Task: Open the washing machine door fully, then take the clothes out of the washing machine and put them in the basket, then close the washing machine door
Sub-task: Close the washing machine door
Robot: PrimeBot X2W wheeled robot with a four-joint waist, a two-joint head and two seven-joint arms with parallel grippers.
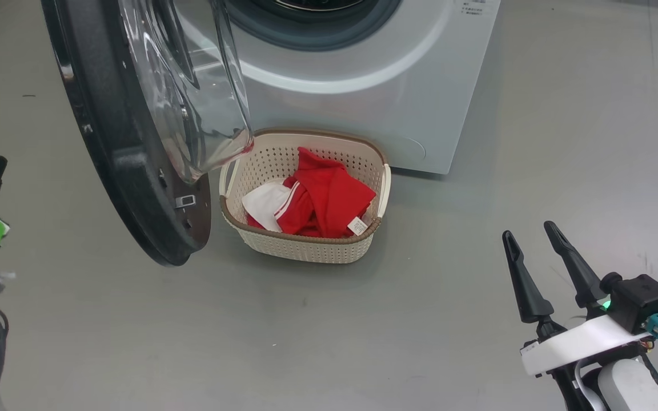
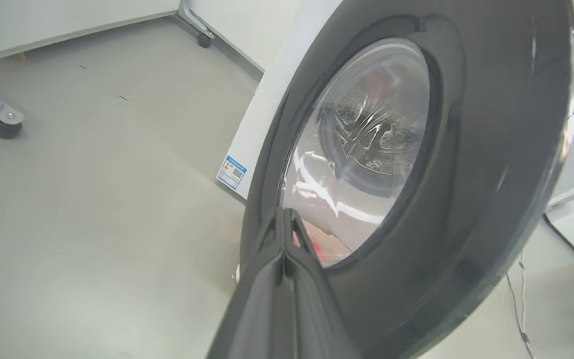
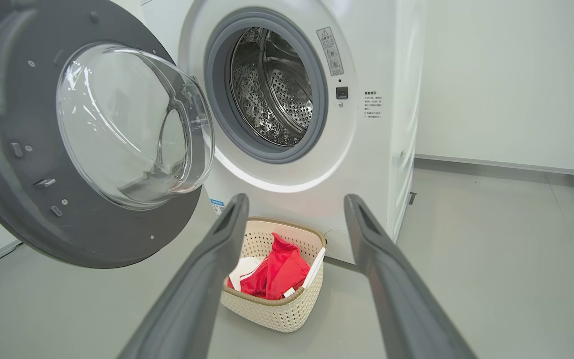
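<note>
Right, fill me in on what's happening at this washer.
The clothes are in the basket before the washing machine, whose drum looks empty. The washing machine door hangs open. The left gripper, shut, points at the door's outer face, likely to push it closed; contact is unclear. The right gripper is open, holding nothing.

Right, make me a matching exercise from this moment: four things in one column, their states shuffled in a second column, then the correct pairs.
Column one
1. washing machine door
2. clothes
3. left gripper
4. right gripper

Column two
A. fingers closed together, nothing between them
B. swung open
C. fingers spread apart, nothing between them
D. lying in the basket

Pairs: 1-B, 2-D, 3-A, 4-C
</note>
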